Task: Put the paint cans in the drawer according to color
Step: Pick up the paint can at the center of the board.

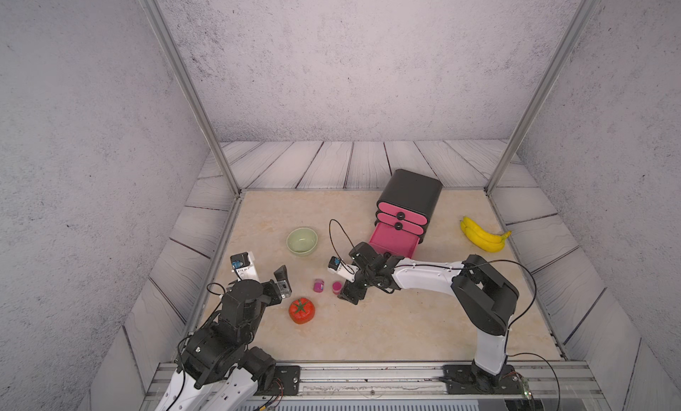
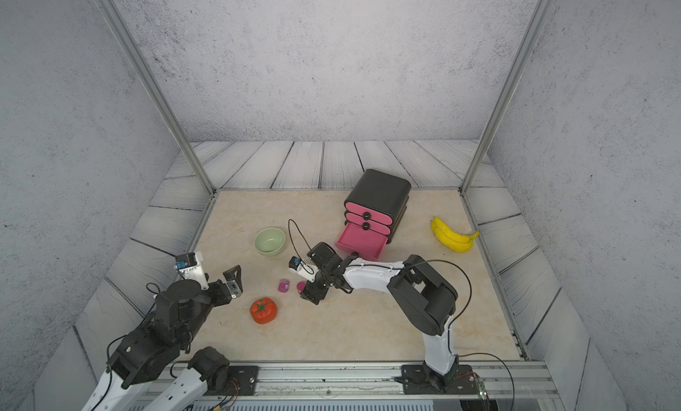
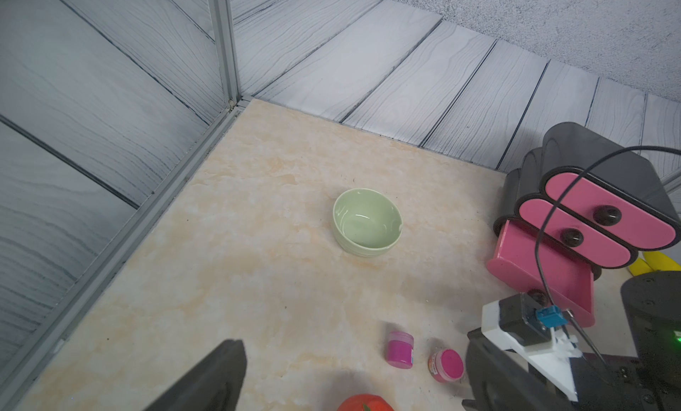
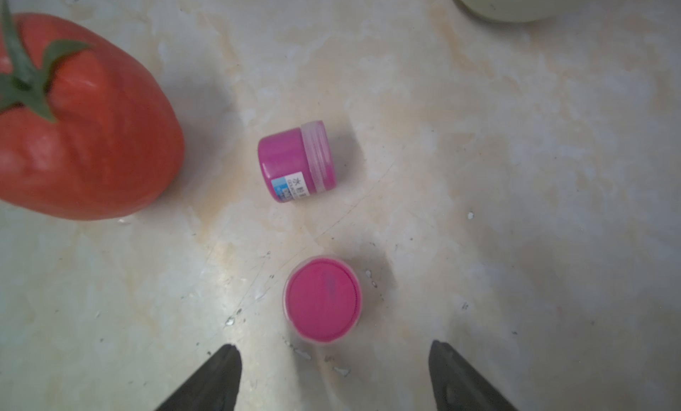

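I am hovering my right claw (image 4: pixel 333 354) low over the surface (image 1: pixel 405 317). Its jaws are standing apart with nothing between them, so the claw is released and empty.

Two magenta paint cans are resting on the surface near the tomato (image 1: pixel 301 310). The upright can (image 4: pixel 322 298) is standing with its lid facing my wrist camera, its long axis vertical. It is sitting just ahead of my fingertips (image 4: pixel 224 357) and within the width of the gap, but not yet between the pads. The tipped can (image 4: pixel 294 162) is lying on its side beyond the upright one, toward the tomato, with its long axis running along the surface.

My left claw (image 1: pixel 280 283) is also released and carrying nothing. It is waiting on the far side of the tomato and the tipped can, so my right arm is the nearer one to the upright can.

The bottom drawer (image 1: pixel 394 239) of the black cabinet (image 1: pixel 411 191) is standing pulled out behind my right wrist, while the two drawers above it are shut. I am seeing no can in the visible part of the open tray.

Judgement: the coming move is a short advance and descent so the pads straddle the upright can's wall — centring matters, since a glancing pad could topple it.
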`<state>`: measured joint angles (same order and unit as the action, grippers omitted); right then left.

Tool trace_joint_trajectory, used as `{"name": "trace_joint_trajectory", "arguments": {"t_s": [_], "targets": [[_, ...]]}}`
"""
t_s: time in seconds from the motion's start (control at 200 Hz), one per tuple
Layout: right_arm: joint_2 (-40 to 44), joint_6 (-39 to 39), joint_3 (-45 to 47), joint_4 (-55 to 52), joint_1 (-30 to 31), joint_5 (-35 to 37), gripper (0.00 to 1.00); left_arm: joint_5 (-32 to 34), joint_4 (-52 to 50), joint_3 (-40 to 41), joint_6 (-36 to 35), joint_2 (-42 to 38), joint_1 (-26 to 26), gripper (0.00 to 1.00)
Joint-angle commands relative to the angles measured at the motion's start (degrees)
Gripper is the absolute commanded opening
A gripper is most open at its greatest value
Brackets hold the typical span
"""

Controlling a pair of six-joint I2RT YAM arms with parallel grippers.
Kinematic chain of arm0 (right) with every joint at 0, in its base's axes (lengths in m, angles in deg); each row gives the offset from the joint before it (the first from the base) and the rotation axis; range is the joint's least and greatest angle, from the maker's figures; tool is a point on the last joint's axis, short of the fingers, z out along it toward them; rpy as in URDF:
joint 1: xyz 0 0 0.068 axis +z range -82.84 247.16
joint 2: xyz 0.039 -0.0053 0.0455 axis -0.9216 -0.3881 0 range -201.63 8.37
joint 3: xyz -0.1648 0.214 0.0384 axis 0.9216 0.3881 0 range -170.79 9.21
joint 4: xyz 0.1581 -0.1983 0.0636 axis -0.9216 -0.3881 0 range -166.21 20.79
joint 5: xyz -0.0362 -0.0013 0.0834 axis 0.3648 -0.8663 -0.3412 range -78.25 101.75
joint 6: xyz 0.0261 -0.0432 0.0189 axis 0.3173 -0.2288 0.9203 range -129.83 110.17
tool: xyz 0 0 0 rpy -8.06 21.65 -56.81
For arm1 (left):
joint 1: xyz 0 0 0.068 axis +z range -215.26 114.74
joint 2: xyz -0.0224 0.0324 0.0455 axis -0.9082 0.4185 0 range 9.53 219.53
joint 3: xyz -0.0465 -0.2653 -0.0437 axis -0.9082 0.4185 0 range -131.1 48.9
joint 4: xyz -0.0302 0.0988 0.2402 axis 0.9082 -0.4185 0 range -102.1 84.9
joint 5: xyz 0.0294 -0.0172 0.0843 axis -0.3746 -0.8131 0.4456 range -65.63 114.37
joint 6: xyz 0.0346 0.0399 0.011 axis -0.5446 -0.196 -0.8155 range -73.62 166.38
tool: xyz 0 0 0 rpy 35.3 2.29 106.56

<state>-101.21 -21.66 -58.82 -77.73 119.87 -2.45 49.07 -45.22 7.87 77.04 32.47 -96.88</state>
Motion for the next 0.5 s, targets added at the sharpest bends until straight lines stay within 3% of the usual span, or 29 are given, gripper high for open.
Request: {"name": "trace_joint_trajectory", "arguments": {"t_s": [0.0, 0.4, 0.495], "targets": [[-4.00, -0.48, -3.78, -3.61, 0.83, 3.55, 0.82, 1.70, -0.18, -1.77, -2.52, 0.52, 0.15, 0.99], [-11.06, 0.24, -13.26, -10.35, 1.34, 1.15, 0.55, 2.70, 1.58, -1.42, -5.21, 1.93, 0.21, 0.98], [-11.96, 0.32, -14.59, -11.54, 1.37, 0.73, 0.53, 2.97, 1.62, -1.15, -5.29, 1.85, 0.23, 0.98]]}}
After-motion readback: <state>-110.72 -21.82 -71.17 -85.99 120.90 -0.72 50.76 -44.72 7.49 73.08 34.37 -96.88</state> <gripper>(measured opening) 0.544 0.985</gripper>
